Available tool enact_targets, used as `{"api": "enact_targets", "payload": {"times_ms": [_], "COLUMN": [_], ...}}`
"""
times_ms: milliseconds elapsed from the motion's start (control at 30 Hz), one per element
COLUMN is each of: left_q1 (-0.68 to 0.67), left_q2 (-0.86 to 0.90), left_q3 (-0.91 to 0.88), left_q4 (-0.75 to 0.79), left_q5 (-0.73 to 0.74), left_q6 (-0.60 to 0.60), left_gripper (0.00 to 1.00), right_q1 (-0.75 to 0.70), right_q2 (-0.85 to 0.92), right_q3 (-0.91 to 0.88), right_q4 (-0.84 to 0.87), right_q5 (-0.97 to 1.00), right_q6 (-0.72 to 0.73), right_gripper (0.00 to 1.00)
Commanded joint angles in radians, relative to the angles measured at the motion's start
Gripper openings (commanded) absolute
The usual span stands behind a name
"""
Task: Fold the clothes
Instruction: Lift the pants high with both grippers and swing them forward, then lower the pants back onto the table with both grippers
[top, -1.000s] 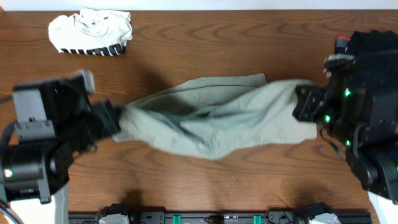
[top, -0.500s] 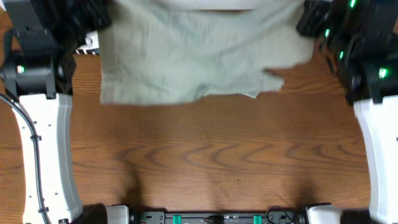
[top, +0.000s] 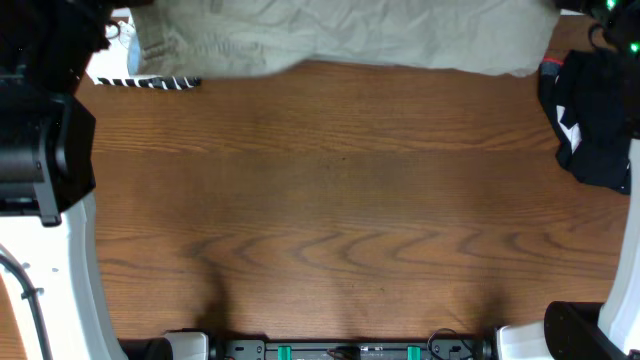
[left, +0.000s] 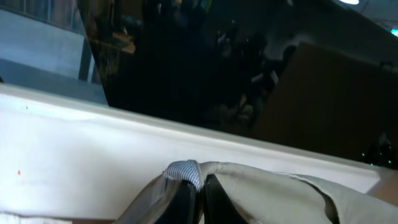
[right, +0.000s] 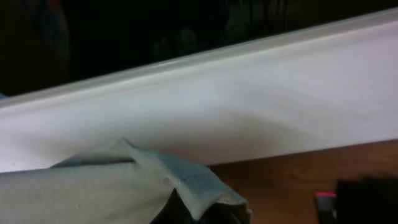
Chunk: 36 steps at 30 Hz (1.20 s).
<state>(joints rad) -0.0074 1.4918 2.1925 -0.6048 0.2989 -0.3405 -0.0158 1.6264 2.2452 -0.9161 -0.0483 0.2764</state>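
The light khaki-grey garment (top: 340, 35) of the clothes hangs stretched wide along the table's far edge, its lower hem high above the wood. In the left wrist view my left gripper (left: 200, 190) is shut on one corner (left: 261, 186), where a blue-striped lining (left: 185, 170) folds over the fingertips. My right gripper (right: 205, 211) is shut on the opposite corner (right: 124, 180); the cloth drapes over its fingers and hides them. In the overhead view both grippers sit at the top corners, largely cut off. A white garment with black stripes (top: 145, 78) peeks out under the left end.
A black garment (top: 595, 120) lies at the right edge with a small red-tipped object (top: 549, 68) beside it. My left arm (top: 40, 120) fills the left side. A white wall (right: 249, 106) runs behind the brown wooden table (top: 330, 220).
The khaki garment, bunched mid-table a second ago, has been lifted, spread wide and carried to the far edge. Both arms moved away with it, still gripping its ends.
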Motion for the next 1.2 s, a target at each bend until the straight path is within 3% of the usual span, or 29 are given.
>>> {"api": "enact_targets", "payload": {"times_ms": [0,367,633,800,933,1033,1167], "left_q1": [-0.043,-0.158,-0.158,-0.158,-0.155,-0.155,-0.155], "left_q2": [-0.042,-0.169,-0.093,0.074,0.233,0.311,0.312], "left_q3": [0.02,0.02,0.02,0.02,0.02,0.02,0.02], "left_q4": [-0.025,-0.169,-0.127,0.03,0.282,0.451,0.484], "left_q5": [-0.038,-0.039,-0.151,-0.162,-0.162,-0.162,-0.171], "left_q6": [-0.002,-0.04,-0.029,0.01,0.003,-0.068,-0.079], "left_gripper": [0.06,0.06,0.06,0.06,0.06,0.06,0.06], "right_q1": [-0.016,-0.016,-0.017,-0.017,-0.021,-0.035,-0.078], "right_q2": [-0.017,-0.071,-0.02,0.094,0.195,0.218,0.197], "right_q3": [0.056,0.102,0.102,0.102,0.102,0.103,0.139], "right_q4": [-0.056,-0.215,-0.121,0.024,0.201,0.283,0.292], "right_q5": [0.037,-0.078,-0.072,-0.073,-0.108,-0.121,-0.121], "right_q6": [-0.023,0.032,0.06,0.073,0.092,0.093,0.092], "right_gripper": [0.01,0.01,0.01,0.01,0.01,0.01,0.01]}}
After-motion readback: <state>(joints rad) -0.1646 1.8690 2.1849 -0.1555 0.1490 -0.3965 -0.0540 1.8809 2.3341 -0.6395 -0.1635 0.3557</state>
